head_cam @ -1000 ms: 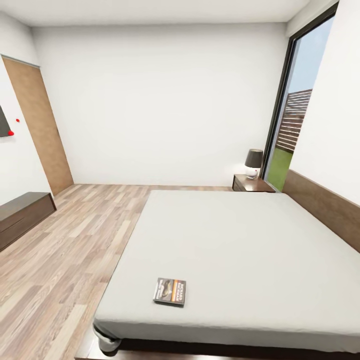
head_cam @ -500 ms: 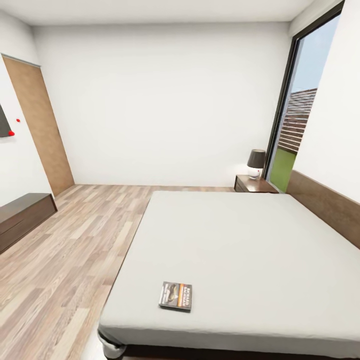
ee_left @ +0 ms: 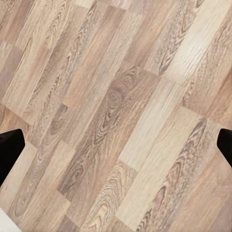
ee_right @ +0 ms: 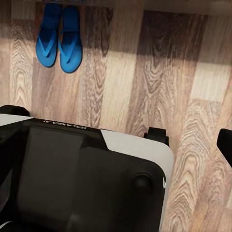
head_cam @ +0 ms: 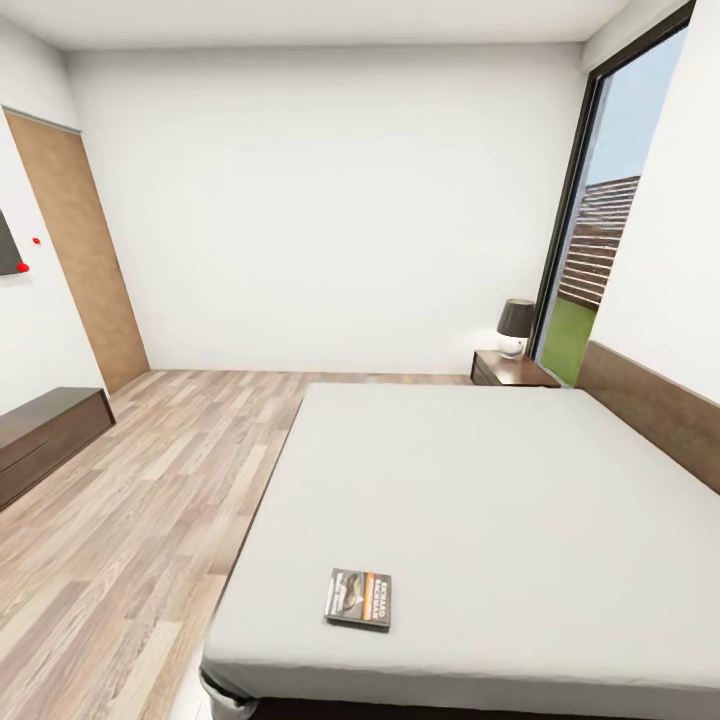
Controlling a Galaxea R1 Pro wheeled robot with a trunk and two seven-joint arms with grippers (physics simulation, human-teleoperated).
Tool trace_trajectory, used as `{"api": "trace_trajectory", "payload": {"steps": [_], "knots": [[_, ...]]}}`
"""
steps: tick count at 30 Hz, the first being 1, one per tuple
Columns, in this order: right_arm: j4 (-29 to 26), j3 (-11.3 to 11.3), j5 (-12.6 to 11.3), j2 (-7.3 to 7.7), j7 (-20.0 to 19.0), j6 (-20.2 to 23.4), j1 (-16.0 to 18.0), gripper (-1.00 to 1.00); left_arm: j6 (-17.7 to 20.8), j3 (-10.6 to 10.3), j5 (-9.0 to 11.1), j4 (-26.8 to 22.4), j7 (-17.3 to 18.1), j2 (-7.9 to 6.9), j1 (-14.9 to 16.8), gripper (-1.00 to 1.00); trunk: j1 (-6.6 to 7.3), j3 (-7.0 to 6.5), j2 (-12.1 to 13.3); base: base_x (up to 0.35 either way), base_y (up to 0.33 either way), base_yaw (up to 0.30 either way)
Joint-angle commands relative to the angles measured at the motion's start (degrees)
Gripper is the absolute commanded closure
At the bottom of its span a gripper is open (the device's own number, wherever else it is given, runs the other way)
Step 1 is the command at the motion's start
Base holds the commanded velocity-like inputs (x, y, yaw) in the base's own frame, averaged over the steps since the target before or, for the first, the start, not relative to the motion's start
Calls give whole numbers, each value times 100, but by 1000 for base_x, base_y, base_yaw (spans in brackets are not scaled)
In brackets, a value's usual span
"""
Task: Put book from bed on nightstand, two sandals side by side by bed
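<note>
The thin dark paperback with an orange band [head_cam: 358, 598] lies flat near the foot-end edge of the light-grey mattress of the low wood-framed bed [head_cam: 500, 480], likely within reach. The glossy dark nightstand [head_cam: 512, 370] stands at the far headboard corner. Two bright blue flip-flops [ee_right: 59, 37] sit side by side on the plank floor [ee_left: 116, 111]. Both grippers' fingertips stand apart, holding nothing.

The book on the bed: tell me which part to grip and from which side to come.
Grip the book by its near long edge, coming from the near long side of the bed. It lies flat and thin on the mattress close to that edge, so a low pinch there probably reaches it best.
</note>
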State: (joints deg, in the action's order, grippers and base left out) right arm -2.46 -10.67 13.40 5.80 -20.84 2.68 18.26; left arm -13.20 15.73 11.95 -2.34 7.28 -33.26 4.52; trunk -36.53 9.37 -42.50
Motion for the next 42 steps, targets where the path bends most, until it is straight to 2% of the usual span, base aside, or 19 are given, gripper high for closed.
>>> {"api": "trace_trajectory", "payload": {"steps": [1,13,42], "knots": [[-10,-50,48,0,-25,29,2,-100,-17,7,61,9,46,11,6,-100,-2,9,-7,25,30,0],[1,-50,50,-1,-25,27,2,-100,-40,5,62,13,46,96,5,-100,-2,9,-7,38,103,0],[25,-50,57,-8,-25,22,2,-100,-42,4,62,12,46,109,5,-100,-2,9,-7,17,88,0]]}}
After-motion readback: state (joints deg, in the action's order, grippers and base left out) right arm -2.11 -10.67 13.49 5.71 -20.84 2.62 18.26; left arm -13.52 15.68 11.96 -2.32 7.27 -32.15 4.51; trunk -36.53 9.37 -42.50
